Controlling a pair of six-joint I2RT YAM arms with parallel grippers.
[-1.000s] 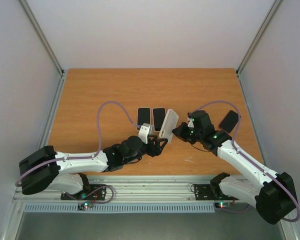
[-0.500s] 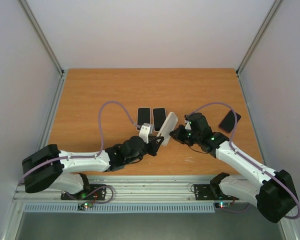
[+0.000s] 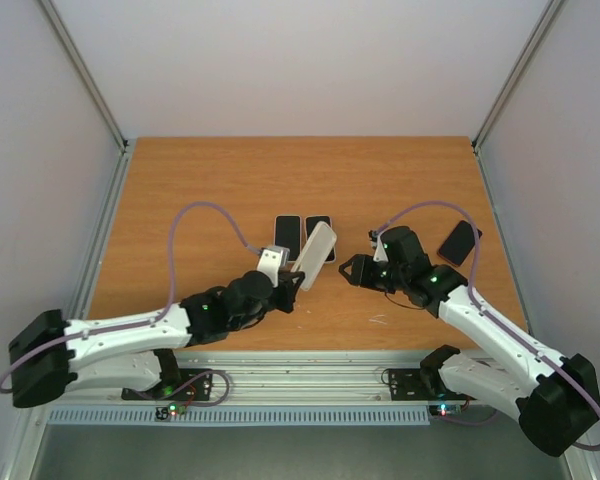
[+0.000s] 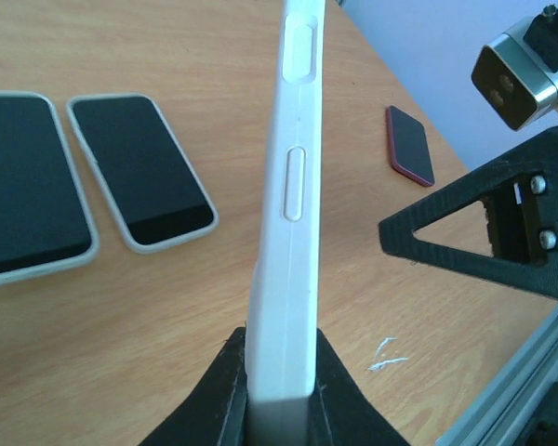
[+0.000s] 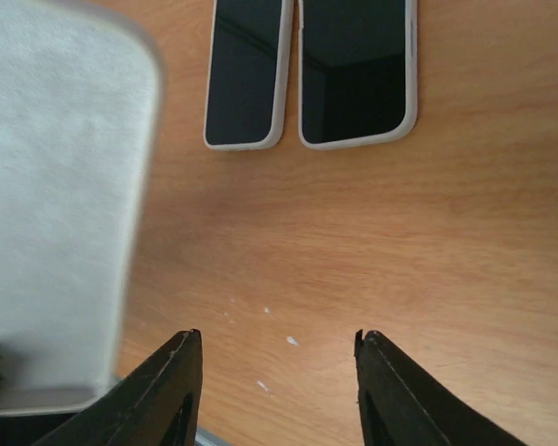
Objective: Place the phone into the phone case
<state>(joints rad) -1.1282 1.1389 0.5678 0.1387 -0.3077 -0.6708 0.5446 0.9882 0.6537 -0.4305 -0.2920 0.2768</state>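
My left gripper [image 3: 298, 276] is shut on the lower end of a white phone case [image 3: 316, 251] and holds it tilted above the table. In the left wrist view the case [image 4: 293, 232] stands edge-on between the fingers, its side buttons showing. I cannot tell whether a phone is inside. My right gripper [image 3: 352, 270] is open just right of the case, not touching it. In the right wrist view its jaws [image 5: 276, 336] are empty and the case's flat back [image 5: 60, 214] fills the left. A dark, red-edged phone [image 3: 459, 241] lies flat at the right.
Two black-screened phones in white cases [image 3: 287, 232] [image 3: 319, 220] lie side by side behind the held case, also seen in the right wrist view [image 5: 246, 74] [image 5: 358, 70]. The left arm's purple cable [image 3: 205, 215] loops over the table. White scuffs [image 4: 386, 351] mark the wood.
My left gripper shut on the white case, then my right gripper opened and let it go. The left arm has carried the case a little left.
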